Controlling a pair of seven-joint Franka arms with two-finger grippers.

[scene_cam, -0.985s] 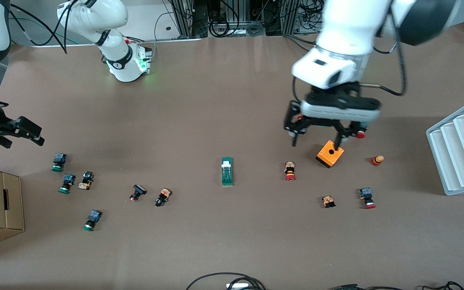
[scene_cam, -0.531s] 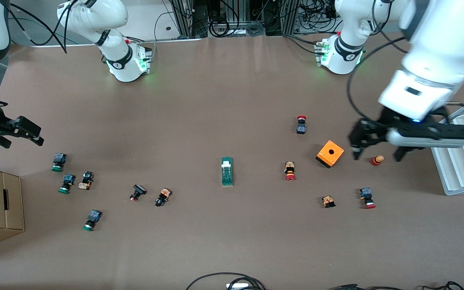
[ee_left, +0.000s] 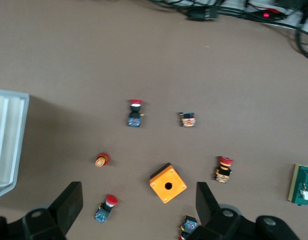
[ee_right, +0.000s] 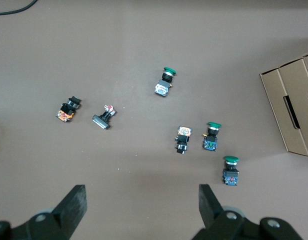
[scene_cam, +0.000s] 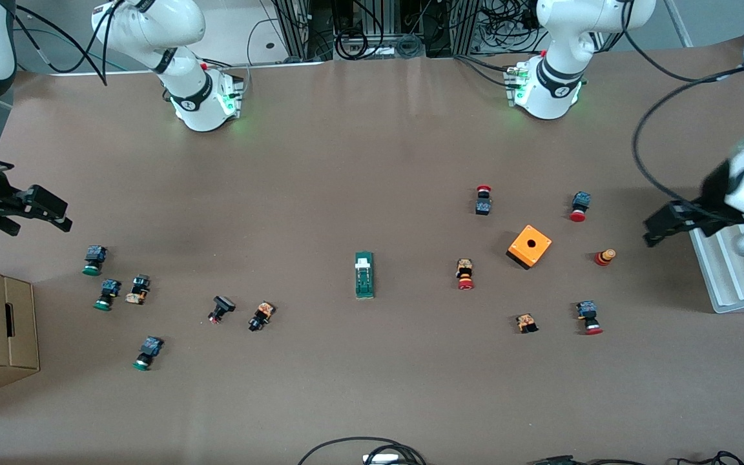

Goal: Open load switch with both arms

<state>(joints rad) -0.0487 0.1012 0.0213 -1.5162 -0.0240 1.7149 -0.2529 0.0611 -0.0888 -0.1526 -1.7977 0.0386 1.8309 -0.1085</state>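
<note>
Mid-table the load switch (scene_cam: 363,274) is sitting untouched while both grippers (ee_left: 139,212) (ee_right: 142,212) are hanging wide open, empty, well apart, risking knocking scattered buttons (scene_cam: 464,274) reaching in.

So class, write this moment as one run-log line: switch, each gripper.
load switch: mid-table, untouched | left gripper: open, over white tray's edge | right gripper: open, waiting above green buttons

Load switch (ee_left: 304,183) cut off at left wrist view's edge, well apart from left gripper (ee_left: 139,205); markings unreadable.
</note>
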